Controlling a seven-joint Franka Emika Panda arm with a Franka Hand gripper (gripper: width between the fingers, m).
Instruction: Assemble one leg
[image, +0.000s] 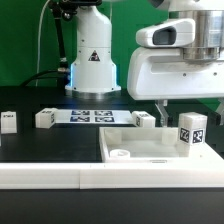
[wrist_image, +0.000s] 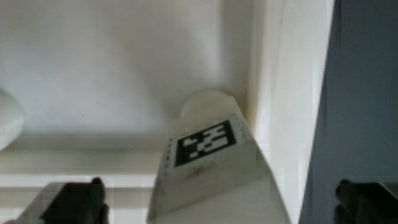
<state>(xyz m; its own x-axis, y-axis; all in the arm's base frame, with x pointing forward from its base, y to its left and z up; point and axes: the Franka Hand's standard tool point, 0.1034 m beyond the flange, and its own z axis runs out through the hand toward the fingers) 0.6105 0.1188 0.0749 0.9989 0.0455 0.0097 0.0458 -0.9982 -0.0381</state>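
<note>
A white leg (image: 190, 130) with black-and-white tags stands upright at the right corner of the large white panel (image: 140, 146). My gripper (image: 190, 108) hangs just above it. In the wrist view the leg (wrist_image: 214, 165) rises between my two dark fingertips (wrist_image: 80, 202), with a gap on each side, so the gripper (wrist_image: 222, 205) is open and holds nothing. The panel's raised rim (wrist_image: 285, 70) runs beside the leg.
Three more white legs lie on the black table: one at the far left (image: 8, 121), one (image: 45, 118) beside the marker board (image: 90, 116), one (image: 145, 118) behind the panel. The robot base (image: 92, 60) stands at the back. The panel has a round corner hole (image: 120, 154).
</note>
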